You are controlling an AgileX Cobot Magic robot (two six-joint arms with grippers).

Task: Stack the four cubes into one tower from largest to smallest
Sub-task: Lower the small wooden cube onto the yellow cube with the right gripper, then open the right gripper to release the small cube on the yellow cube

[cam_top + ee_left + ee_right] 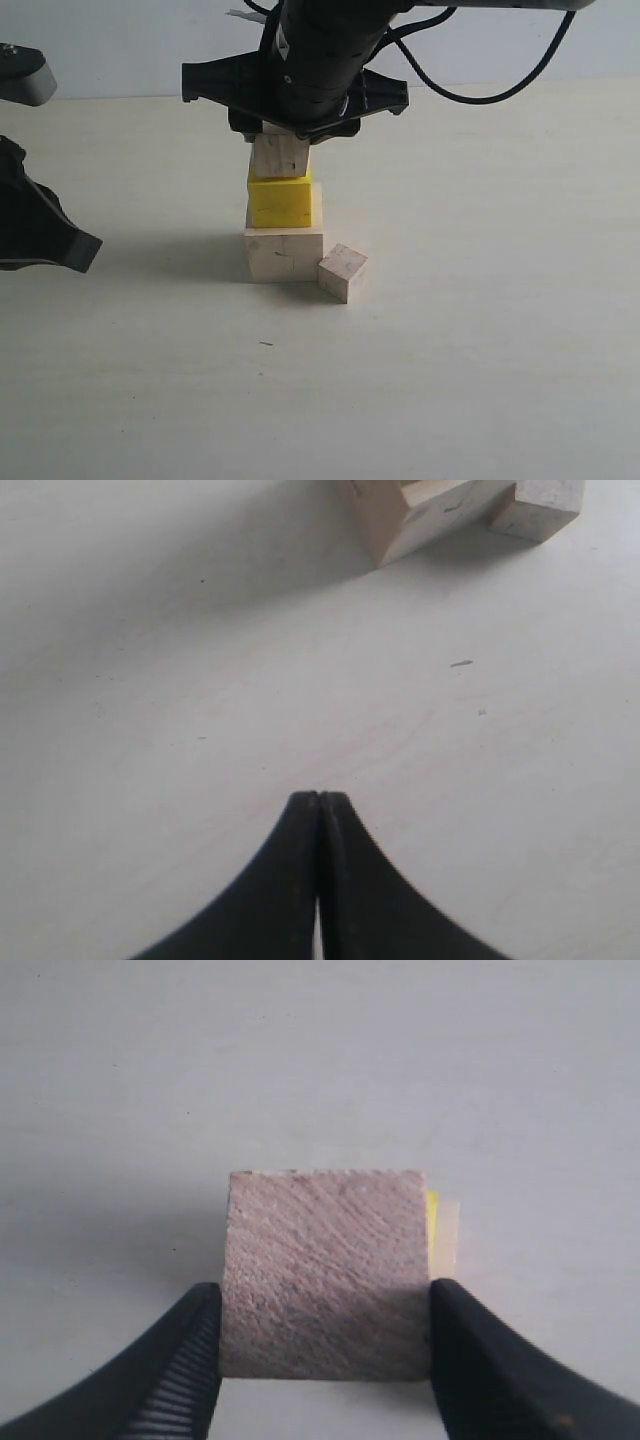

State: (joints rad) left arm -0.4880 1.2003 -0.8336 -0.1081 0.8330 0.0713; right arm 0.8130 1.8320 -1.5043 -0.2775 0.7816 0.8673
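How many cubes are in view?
4. Large pale wooden cube on table; bright yellow cube on it; light-brown wooden cube atop, in right tool; smallest wooden cube beside the large one. None seems hidden.

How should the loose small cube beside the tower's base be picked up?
From straight above, on two opposite side faces of the small cube, wrist turned to match its skew. It sits flat, angled, one corner close against the large cube, so a sideways approach likely lacks room.

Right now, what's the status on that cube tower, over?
Left gripper shut, idle. Right gripper shut on wooden cube, atop yellow cube and pale cube. Last cube lies on table beside pale cube.
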